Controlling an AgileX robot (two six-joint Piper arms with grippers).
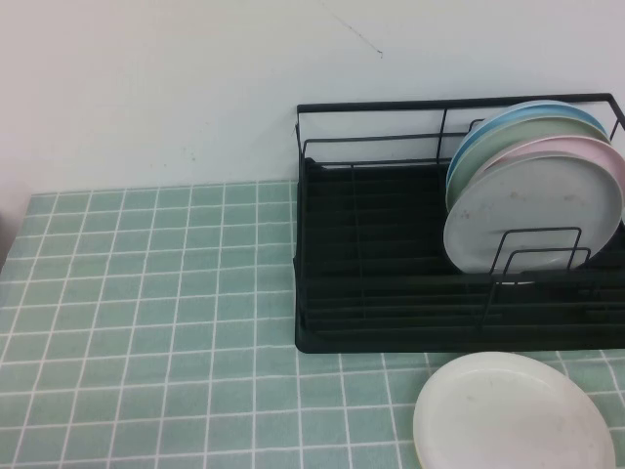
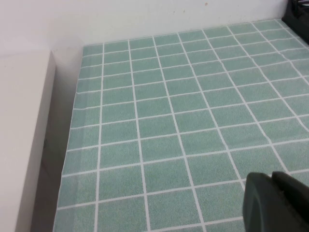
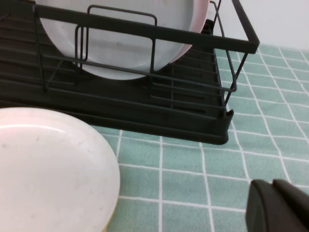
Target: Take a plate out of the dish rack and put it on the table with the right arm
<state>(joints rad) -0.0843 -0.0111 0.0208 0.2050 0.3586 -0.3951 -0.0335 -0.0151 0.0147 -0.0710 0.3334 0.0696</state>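
The pale grey plate [image 1: 532, 215] stands upright at the front of a row of plates in the black dish rack [image 1: 391, 293], on the mint-green tiled table [image 1: 146, 293]. In the right wrist view the plate [image 3: 120, 48] shows behind the rack's front rail [image 3: 145, 29]. My right gripper [image 3: 273, 186] is shut and empty, low over the tiles in front of the rack's corner, apart from it. My left gripper [image 2: 270, 175] is shut and empty over bare tiles. Neither gripper shows in the high view.
A cream-white plate [image 1: 513, 415] lies flat on the table in front of the rack, beside my right gripper [image 3: 48, 169]. Pink [image 1: 605, 156], green and blue plates stand behind the grey one. A white wall is behind. A beige ledge [image 2: 19, 135] borders the table's left edge.
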